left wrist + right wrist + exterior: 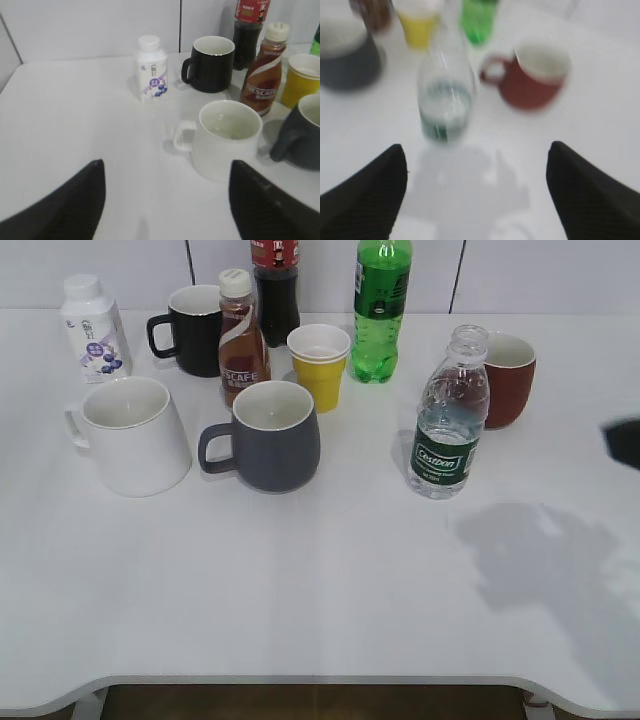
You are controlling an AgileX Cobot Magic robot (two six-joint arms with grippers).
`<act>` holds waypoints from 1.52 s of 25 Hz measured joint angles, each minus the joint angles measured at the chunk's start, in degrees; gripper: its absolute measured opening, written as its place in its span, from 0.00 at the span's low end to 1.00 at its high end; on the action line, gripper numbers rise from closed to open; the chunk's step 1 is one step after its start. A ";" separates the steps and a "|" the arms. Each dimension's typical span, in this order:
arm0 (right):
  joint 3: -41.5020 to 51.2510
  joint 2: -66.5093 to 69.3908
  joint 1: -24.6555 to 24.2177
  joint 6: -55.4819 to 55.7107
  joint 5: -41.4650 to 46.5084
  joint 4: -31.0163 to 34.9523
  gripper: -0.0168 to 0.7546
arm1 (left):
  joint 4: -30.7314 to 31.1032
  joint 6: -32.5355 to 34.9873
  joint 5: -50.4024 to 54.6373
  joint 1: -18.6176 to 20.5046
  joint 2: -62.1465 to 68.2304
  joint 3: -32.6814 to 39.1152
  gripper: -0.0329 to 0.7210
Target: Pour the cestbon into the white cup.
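The cestbon (448, 420) is a clear capless bottle with a dark green label, standing upright right of centre on the white table. It shows blurred in the right wrist view (445, 97), ahead of my right gripper (476, 165), which is open, empty and apart from it. Only a dark tip of that arm (625, 442) shows at the right edge of the exterior view. The white cup (132, 435) stands at the left, handle to the left. In the left wrist view the cup (227, 137) is ahead and right of my open, empty left gripper (167, 180).
A dark grey mug (268, 435), yellow paper cup (320, 365), brown Nescafe bottle (242, 338), black mug (190, 330), dark cola bottle (276, 285), green soda bottle (380, 310), red-brown mug (508, 378) and small white bottle (92, 328) stand along the back.
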 joint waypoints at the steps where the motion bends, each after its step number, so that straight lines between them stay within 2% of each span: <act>1: 0.00 -2.26 0.00 -0.75 4.32 1.05 0.86 | -0.85 -0.04 5.01 -0.23 -3.02 -1.19 0.84; 7: 1.10 -18.76 0.00 -3.73 29.88 7.03 0.84 | -2.92 -0.06 30.38 -0.44 -14.21 -4.52 0.85; 10: 2.72 -27.62 0.00 -3.86 36.98 7.48 0.83 | -3.81 0.23 40.87 -0.44 -16.08 -4.52 0.84; 13: 5.97 -36.51 0.00 -3.86 40.94 7.48 0.82 | -5.74 2.55 43.16 -0.44 -16.27 -4.64 0.84; 19: 8.50 -49.14 0.05 -3.22 38.79 7.54 0.80 | -10.76 10.67 40.07 -0.51 -16.27 -4.43 0.83; 23: 9.78 -50.37 0.05 -2.85 35.78 7.54 0.79 | -12.51 11.45 35.50 -0.51 -16.21 -2.59 0.83; 33: 9.78 -50.37 -0.38 -2.64 34.98 7.54 0.77 | -12.31 11.64 34.83 -0.39 -16.21 -2.54 0.80; 35: 9.78 -50.37 -3.20 -2.64 34.98 7.54 0.77 | -12.31 11.64 34.83 0.83 -16.21 -2.54 0.78; 38: 9.78 -50.87 -11.14 -2.64 34.81 7.54 0.77 | -12.31 11.64 34.77 5.02 -17.92 -2.54 0.76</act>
